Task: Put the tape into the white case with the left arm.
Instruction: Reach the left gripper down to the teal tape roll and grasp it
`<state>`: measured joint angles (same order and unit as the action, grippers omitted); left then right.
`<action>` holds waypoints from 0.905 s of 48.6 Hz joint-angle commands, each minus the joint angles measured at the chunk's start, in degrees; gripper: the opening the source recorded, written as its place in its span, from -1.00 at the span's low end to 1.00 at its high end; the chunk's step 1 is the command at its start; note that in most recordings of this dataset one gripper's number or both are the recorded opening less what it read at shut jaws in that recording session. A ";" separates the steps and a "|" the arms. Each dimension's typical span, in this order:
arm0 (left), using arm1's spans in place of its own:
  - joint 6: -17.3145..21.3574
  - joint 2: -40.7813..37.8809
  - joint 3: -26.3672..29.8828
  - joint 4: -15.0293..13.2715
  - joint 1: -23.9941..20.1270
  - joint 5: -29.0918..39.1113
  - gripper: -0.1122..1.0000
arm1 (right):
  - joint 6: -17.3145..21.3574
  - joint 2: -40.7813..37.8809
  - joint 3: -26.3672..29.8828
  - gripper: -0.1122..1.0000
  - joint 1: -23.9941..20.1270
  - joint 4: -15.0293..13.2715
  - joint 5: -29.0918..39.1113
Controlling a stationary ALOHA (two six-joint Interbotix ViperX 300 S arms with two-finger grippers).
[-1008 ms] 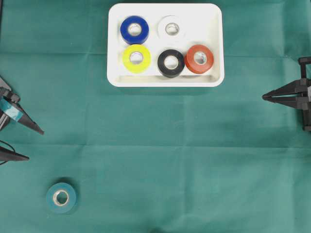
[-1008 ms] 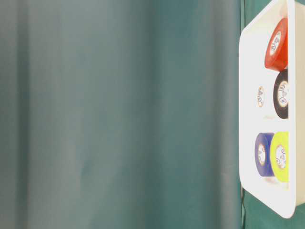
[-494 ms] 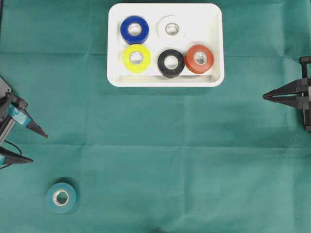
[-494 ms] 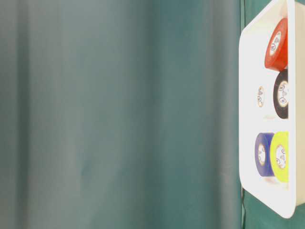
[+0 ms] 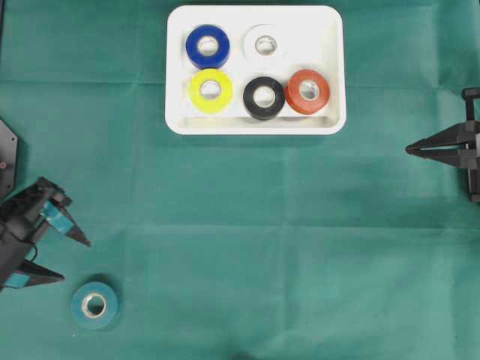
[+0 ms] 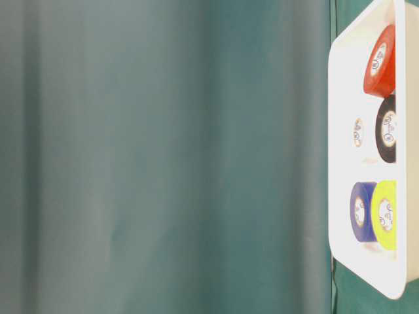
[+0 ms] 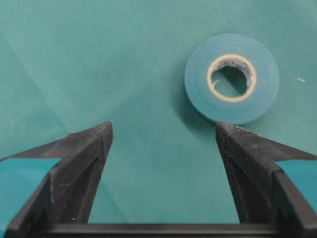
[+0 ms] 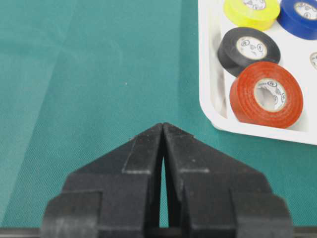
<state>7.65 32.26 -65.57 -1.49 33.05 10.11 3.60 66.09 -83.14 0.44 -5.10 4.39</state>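
A teal tape roll [image 5: 109, 304] lies flat on the green cloth at the front left. My left gripper [image 5: 76, 261], with teal strips on its fingers, hovers open just up and left of the roll. In the left wrist view the tape [image 7: 198, 82] sits ahead of the right fingertip, outside the gap, and the left gripper [image 7: 163, 128] holds only bare cloth between its jaws. The white case [image 5: 330, 45] stands at the back centre with several coloured rolls inside. My right gripper [image 5: 407, 150] rests shut and empty at the right edge.
Inside the case are blue [image 5: 208, 46], white [image 5: 265, 45], yellow [image 5: 211, 90], black [image 5: 263, 97] and red [image 5: 307, 91] rolls. The case's right side [image 5: 334, 30] has bare floor. Green cloth [image 5: 247, 240] covers the table between the tape and the case.
My left gripper has swung toward the table's front and a little right, closing in on the teal tape, jaws still equally wide. The tape, the case and the right arm have not moved.
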 commanded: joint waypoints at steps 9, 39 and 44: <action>-0.18 -9.14 5.45 -0.09 0.88 -3.08 0.69 | 0.09 -0.35 0.62 -0.97 0.00 0.00 -0.44; -0.35 -21.71 13.27 -0.09 3.16 -2.81 0.70 | 0.00 -0.35 0.62 -0.97 0.00 0.00 -0.44; -0.35 -22.24 13.27 -0.09 3.16 -2.72 0.70 | 0.00 -0.35 0.62 -0.97 0.00 0.00 -0.44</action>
<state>7.29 9.84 -53.44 -1.49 35.95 7.56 3.60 66.09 -83.14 0.44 -5.01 4.31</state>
